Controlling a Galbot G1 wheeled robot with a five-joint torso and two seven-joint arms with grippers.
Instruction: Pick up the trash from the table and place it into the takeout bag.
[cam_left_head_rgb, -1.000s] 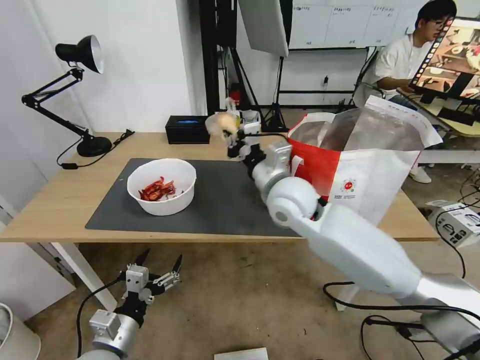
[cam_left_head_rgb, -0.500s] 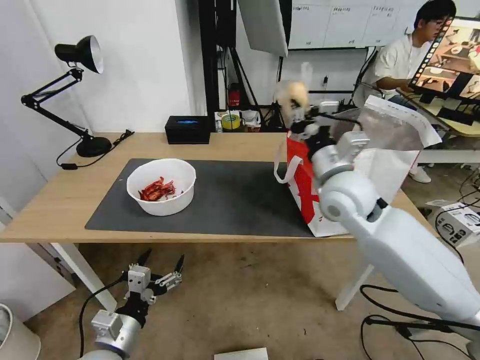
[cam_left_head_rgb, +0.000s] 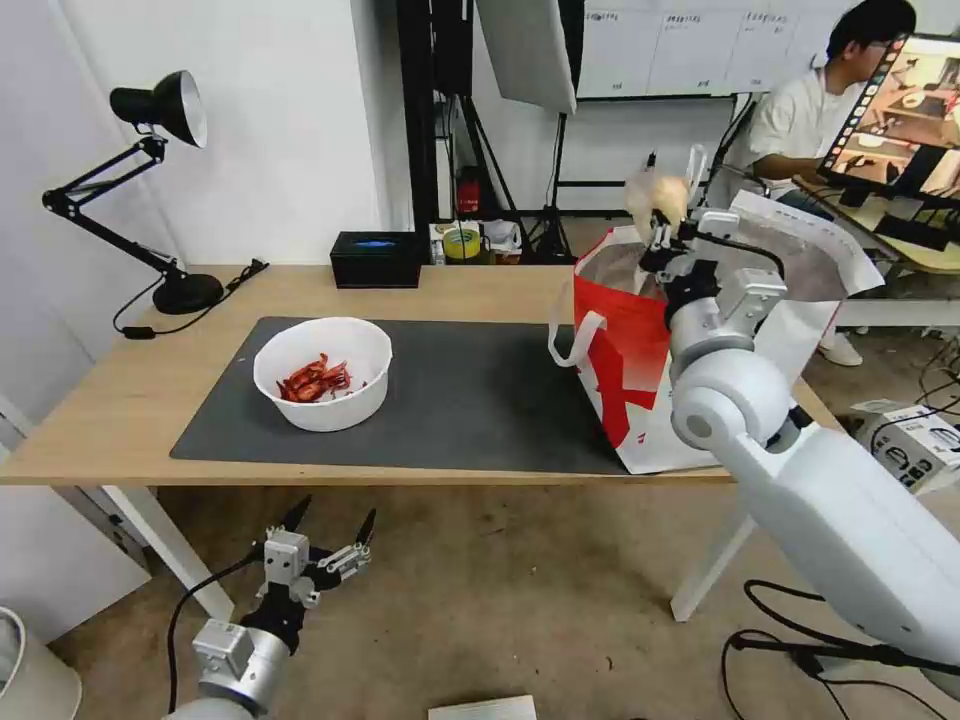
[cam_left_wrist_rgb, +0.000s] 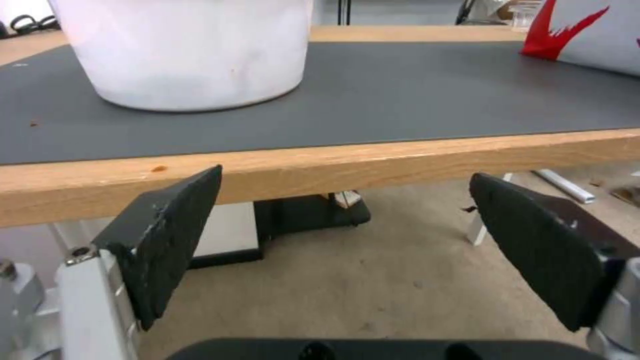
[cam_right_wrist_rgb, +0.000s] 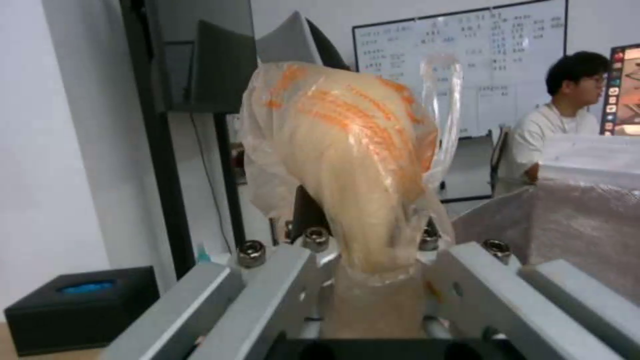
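My right gripper (cam_left_head_rgb: 659, 222) is shut on the clear-bagged beige lump (cam_left_head_rgb: 656, 195) (cam_right_wrist_rgb: 353, 185), one piece of the trash, and holds it above the open mouth of the red-and-white takeout bag (cam_left_head_rgb: 640, 370). The bag stands at the right end of the table (cam_left_head_rgb: 100, 420). A white bowl (cam_left_head_rgb: 322, 372) (cam_left_wrist_rgb: 183, 50) with red shell scraps sits on the dark grey mat (cam_left_head_rgb: 470, 400). My left gripper (cam_left_head_rgb: 330, 530) (cam_left_wrist_rgb: 347, 250) hangs open below the table's front edge, under the bowl.
A black desk lamp (cam_left_head_rgb: 160, 180) stands at the table's back left. A black box with a blue top (cam_left_head_rgb: 375, 258) sits at the back edge. A cardboard box (cam_left_head_rgb: 915, 440) and cables lie on the floor at the right.
My right arm swung from the middle of the table rightward and up, carrying the bagged lump over the bag's mouth. The left gripper stayed below the table edge.
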